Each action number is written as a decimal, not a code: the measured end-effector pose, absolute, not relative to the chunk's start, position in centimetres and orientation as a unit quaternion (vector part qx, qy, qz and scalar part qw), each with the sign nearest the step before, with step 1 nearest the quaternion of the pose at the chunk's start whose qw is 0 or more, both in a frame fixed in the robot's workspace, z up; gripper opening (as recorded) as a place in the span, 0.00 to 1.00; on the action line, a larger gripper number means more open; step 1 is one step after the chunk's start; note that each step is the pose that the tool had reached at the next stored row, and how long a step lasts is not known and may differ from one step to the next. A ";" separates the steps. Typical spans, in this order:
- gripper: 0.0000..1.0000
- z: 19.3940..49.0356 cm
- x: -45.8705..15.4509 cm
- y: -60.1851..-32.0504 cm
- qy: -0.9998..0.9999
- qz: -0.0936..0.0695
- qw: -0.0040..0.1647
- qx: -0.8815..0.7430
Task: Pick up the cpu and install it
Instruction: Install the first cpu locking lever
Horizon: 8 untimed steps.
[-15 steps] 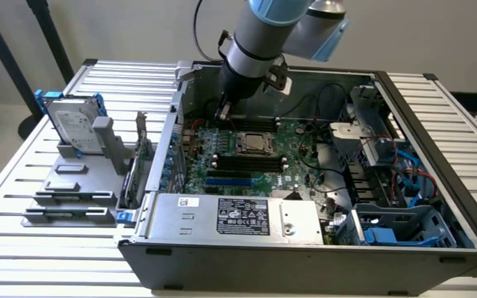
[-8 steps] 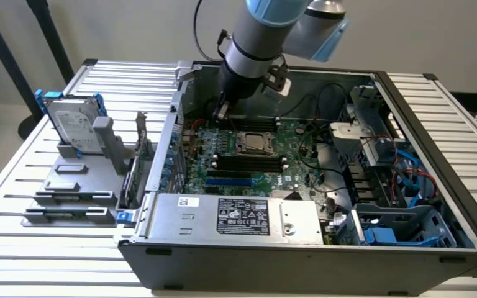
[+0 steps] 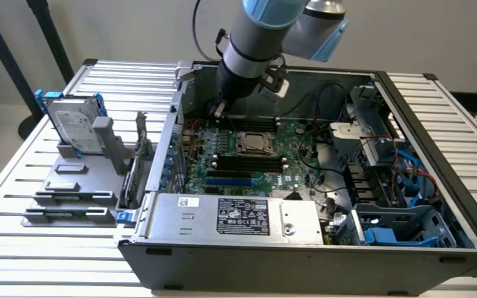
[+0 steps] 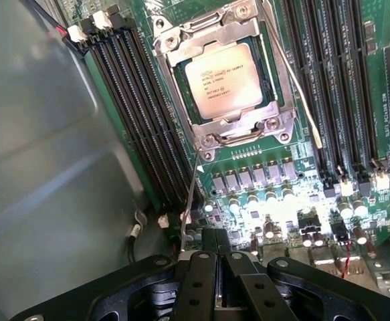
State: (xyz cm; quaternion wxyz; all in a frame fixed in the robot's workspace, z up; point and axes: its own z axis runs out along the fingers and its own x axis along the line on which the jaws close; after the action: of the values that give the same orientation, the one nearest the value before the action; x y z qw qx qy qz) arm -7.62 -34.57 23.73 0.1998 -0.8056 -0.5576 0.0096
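The cpu point(image 4: 225, 79) lies flat in its socket on the board point(image 3: 292, 167), near the middle of the exterior view. A metal frame point(image 4: 181, 47) sits around its edges and its shiny top faces up. The arm point(image 3: 251, 49) reaches down into the open case point(image 3: 305, 261) from the upper middle of the frame. Its jaws are pressed together and hold nothing. In the wrist view their dark tips hang just over the board, near the free end of a thin wire lever point(image 4: 189, 200) that runs from the socket. Whether the tips touch this lever cannot be told.

The cpu is judged to be light, stiff and thin, but fragile. The metal top is smooth and can slip, and the underside and the socket contacts would not forgive a push or a tilt. The safe place to take it is by two opposite edges, kept level. The frame covers these edges, so there is little to take hold of.

Room is narrow. Long memory slots point(image 4: 148, 127) stand just beside the socket. The grey case wall point(image 4: 41, 167) rises close behind them, on the exterior view's far side of the socket. Cables point(image 3: 330, 105) hang on the exterior view's right. Straight above the socket it is open. The hard drive point(image 3: 72, 127) stands on the counter point(image 3: 7, 248), well apart from the case
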 end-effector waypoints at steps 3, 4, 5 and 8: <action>0.11 23.8 -7.7 -34.6 -0.551 0.009 0.204 -0.809; 0.11 23.8 -7.8 -34.6 -0.549 0.009 0.206 -0.810; 0.11 23.8 -7.8 -34.6 -0.548 0.008 0.208 -0.810; 0.11 23.8 -8.0 -34.6 -0.543 0.006 0.211 -0.813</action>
State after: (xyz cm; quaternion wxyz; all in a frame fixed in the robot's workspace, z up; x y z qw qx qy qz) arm -7.99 -34.57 23.81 0.2111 -0.8125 -0.5434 0.0064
